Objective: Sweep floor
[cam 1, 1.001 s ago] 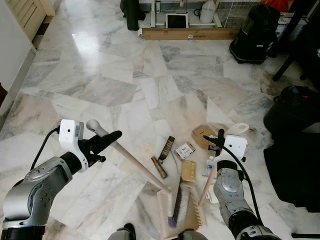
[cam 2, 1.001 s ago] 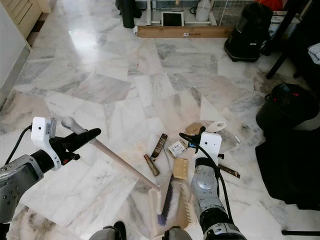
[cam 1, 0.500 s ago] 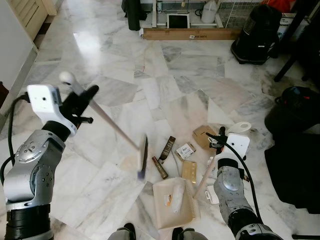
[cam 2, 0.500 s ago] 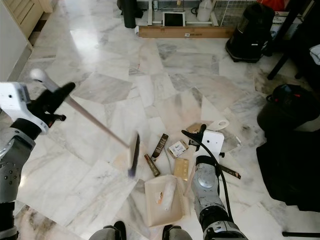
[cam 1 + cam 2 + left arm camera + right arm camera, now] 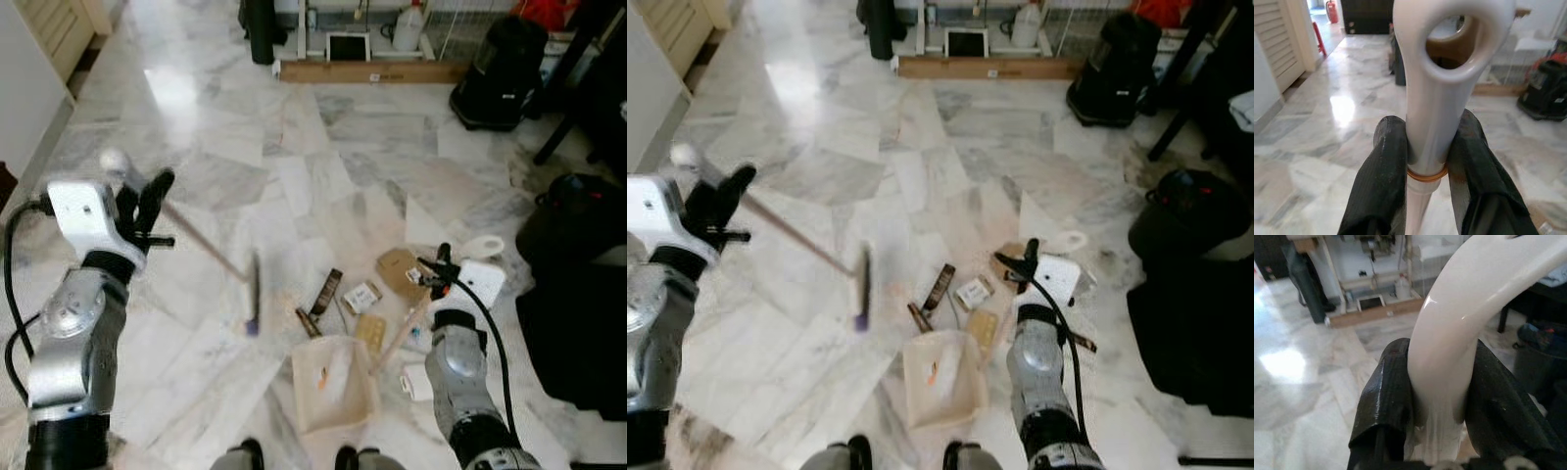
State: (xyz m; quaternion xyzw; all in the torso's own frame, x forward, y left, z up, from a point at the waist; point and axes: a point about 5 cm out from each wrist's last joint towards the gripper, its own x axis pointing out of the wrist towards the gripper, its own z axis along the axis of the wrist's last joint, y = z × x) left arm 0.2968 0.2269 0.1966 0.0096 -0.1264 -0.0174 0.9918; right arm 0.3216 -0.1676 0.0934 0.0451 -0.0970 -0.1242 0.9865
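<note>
While the left claw is clamped on the white top end of the broom, just below its hanging loop, the broom head hangs blurred above the marble floor, off to the robot's left of the litter and apart from it. The right claw is closed on the curved white grip of the dustpan, whose long handle slants down to the beige pan lying on the floor just ahead of the robot's feet, with a few scraps already inside. Beyond the pan's far edge the litter waits: a dark wrapper, a small white packet, a flat cardboard piece and a small brown stick-like scrap. My reading is that the broom is raised for another stroke toward the pan. The main risk is the stroke itself: held by its very tip, the broom has a long lever, so a small wrist error could send the head wide of the pile or flick light wrappers past the pan rather than into it. If the head catches the pan's lip, it may shove or tilt the pan and spill what is collected. The dustpan handle could also twist in the right claw, lifting the lip off the floor so debris slides underneath. A black bin stands near the robot's right, close enough for a wide swing to clip.
</note>
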